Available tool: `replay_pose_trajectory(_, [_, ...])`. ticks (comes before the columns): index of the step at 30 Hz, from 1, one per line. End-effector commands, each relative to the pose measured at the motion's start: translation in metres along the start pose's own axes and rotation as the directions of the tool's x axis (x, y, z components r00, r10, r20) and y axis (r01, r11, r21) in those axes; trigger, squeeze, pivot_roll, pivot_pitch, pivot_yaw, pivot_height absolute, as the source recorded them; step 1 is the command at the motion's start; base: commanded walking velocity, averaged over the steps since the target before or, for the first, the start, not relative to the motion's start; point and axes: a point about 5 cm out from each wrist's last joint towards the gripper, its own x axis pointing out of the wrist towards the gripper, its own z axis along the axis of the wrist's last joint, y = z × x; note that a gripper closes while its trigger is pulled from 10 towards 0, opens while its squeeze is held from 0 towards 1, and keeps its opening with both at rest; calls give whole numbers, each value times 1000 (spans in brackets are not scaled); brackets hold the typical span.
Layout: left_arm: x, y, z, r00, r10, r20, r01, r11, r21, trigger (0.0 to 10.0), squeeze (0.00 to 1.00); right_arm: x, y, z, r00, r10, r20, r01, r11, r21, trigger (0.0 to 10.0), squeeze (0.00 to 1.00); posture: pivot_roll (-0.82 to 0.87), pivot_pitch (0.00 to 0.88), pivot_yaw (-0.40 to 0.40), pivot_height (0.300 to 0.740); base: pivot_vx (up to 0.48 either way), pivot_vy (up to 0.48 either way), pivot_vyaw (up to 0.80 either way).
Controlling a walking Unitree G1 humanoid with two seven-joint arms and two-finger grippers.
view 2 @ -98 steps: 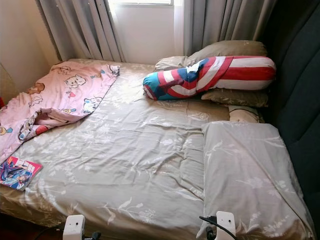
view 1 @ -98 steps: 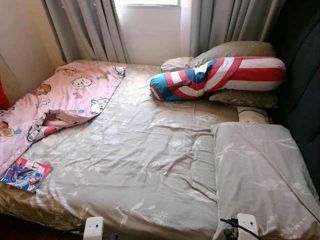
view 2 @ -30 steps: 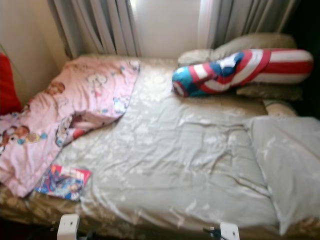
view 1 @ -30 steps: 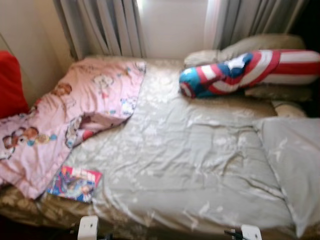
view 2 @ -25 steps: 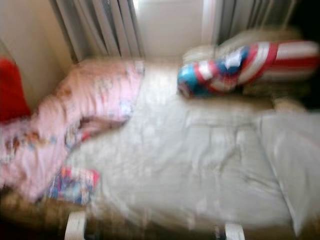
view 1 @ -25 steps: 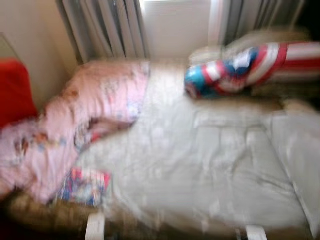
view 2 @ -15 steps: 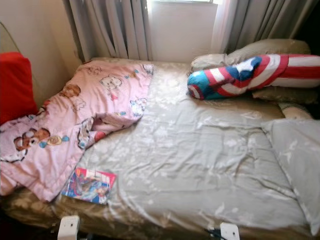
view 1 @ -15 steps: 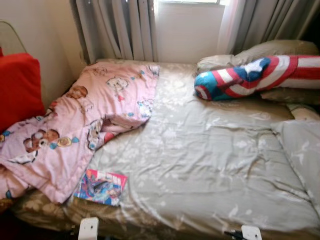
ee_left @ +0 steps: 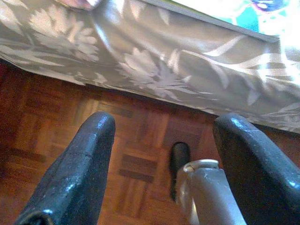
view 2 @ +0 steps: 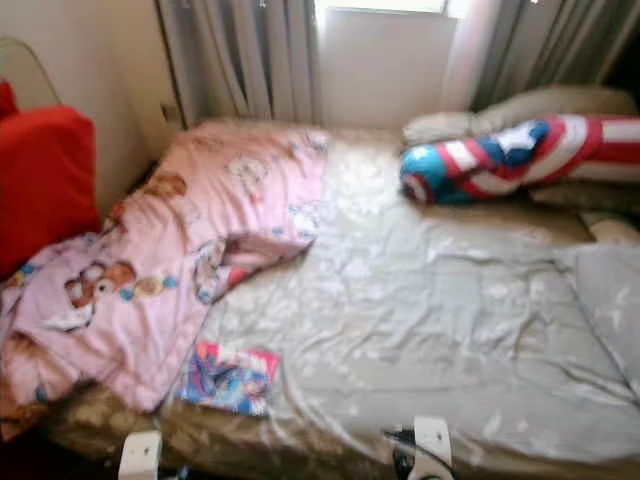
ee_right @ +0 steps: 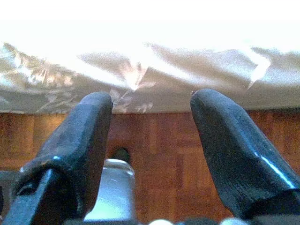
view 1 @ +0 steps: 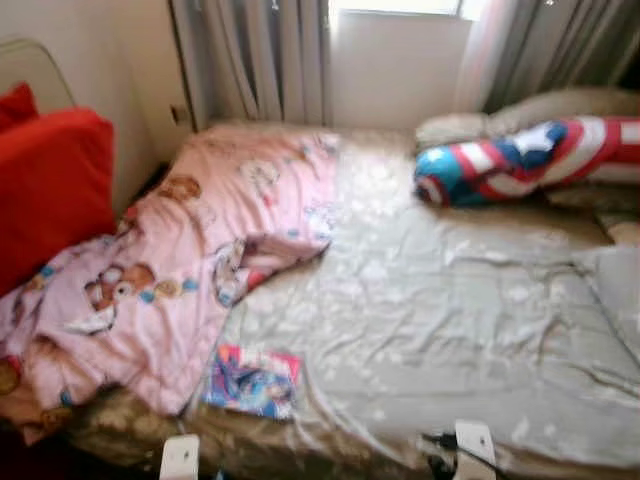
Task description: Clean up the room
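Both our grippers, left [ee_left: 161, 140] and right [ee_right: 150, 126], hung with fingers spread, empty, by the bed [view 1: 450, 330]; a book [view 1: 252, 381] lay beside the blanket [view 1: 190, 270].

A: Bed sheet [view 1: 440, 320]: grey-beige cloth, leaf print, slight sheen, creased. Pink blanket [view 1: 190, 250]: soft matt cloth, cartoon print.

B: Book [view 1: 252, 381]: glossy paper cover. Floor [ee_left: 70, 126]: reddish wood parquet, satin. Left gripper [ee_left: 161, 168] fingers: black, smooth, glossy plastic.
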Motion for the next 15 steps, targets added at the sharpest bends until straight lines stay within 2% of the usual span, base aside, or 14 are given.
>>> replay_pose_trajectory(1, [0, -6, -3, 1000, -9, -16, 9, 1000, -10, 10000, 0, -2, 0, -9, 999, -10, -36, 9, 1000, -7, 10000, 0, 30, 0, -28, 740, 0, 409, 0])
replay_pose_trajectory(11, [0, -5, -2, 1000, -2, -14, 2, 1000, -8, 10000, 0, -2, -5, -9, 999, -8, -38, 8, 1000, -11, 10000, 0, 42, 0, -28, 740, 0, 411, 0])
replay_pose_trajectory(15, [1, -5, -1, 1000, 1, -8, -1, 1000, -5, 10000, 0, -2, -5, -8, 999, -8, -38, 8, 1000, -12, 10000, 0, 44, 0, -28, 740, 0, 66, 0])
